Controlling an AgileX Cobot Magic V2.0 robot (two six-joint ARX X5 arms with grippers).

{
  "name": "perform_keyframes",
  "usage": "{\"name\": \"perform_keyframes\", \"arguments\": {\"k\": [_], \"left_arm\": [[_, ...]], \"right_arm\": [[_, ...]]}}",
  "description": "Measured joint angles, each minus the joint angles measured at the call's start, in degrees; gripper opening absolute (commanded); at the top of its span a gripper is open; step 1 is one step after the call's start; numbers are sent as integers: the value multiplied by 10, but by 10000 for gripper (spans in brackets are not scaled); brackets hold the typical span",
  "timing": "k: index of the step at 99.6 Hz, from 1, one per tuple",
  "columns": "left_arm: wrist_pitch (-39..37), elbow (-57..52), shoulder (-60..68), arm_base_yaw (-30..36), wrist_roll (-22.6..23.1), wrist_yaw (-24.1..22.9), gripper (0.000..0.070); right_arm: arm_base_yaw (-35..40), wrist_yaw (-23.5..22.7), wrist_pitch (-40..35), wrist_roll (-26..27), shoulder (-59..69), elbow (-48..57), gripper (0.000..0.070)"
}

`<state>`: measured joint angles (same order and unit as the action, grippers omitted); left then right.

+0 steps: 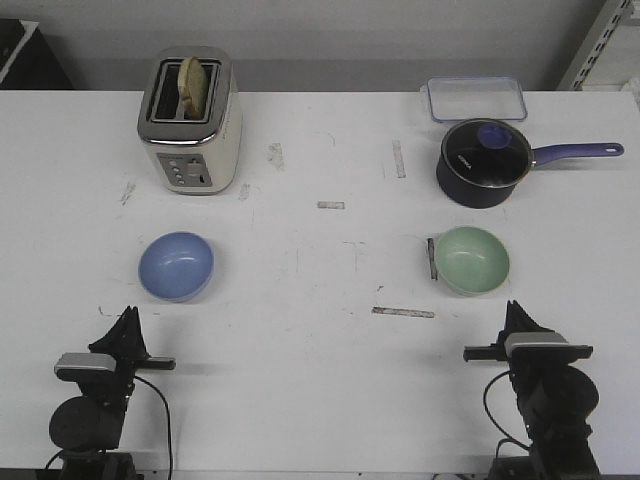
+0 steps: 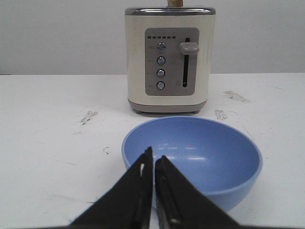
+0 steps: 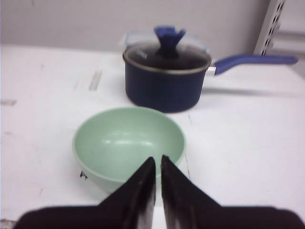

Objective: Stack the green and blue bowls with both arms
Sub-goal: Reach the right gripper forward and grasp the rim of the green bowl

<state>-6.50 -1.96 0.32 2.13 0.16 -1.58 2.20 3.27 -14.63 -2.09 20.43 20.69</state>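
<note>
On my white tabletop (image 1: 320, 380) I log: one light periwinkle-blue round bowl (image 1: 176, 265) on the left, empty and upright, in front of a cream two-slot toaster (image 1: 190, 120); one pale mint-green round bowl (image 1: 471, 260) on the right, in front of a dark navy lidded saucepan (image 1: 484, 162) — the bowls well apart. Left gripper (image 2: 153, 161) hangs just short of the blue bowl, jaws together. Right gripper (image 3: 157, 162) likewise before the green bowl — jaws together, holding nothing.

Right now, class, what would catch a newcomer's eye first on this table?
Two small round bowls: the periwinkle blue bowl on the left, the mint green bowl on the right, far apart. Behind them stand a cream toaster holding bread and a lidded navy saucepan.
</note>
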Motion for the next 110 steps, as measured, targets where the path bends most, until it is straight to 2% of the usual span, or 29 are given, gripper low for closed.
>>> {"name": "perform_keyframes", "arguments": {"k": [29, 56, 65, 69, 78, 84, 95, 105, 110], "left_arm": [[0, 0, 0, 0, 0, 0, 1], [0, 0, 0, 0, 0, 0, 1], [0, 0, 0, 0, 0, 0, 1], [0, 0, 0, 0, 0, 0, 1], [0, 0, 0, 0, 0, 0, 1], [0, 0, 0, 0, 0, 0, 1], [0, 0, 0, 0, 0, 0, 1], [0, 0, 0, 0, 0, 0, 1], [0, 0, 0, 0, 0, 0, 1]], "right_arm": [[0, 0, -82, 0, 187, 136, 10], [-17, -3, -253, 32, 363, 315, 11], [-30, -21, -309, 57, 419, 367, 23], [-39, -38, -327, 65, 441, 387, 63], [-64, -79, -355, 73, 490, 428, 263], [-84, -97, -360, 81, 519, 449, 338], [-116, -118, -359, 97, 561, 474, 377], [-137, -126, -359, 103, 591, 481, 464], [-139, -126, -361, 104, 606, 481, 472]]}}
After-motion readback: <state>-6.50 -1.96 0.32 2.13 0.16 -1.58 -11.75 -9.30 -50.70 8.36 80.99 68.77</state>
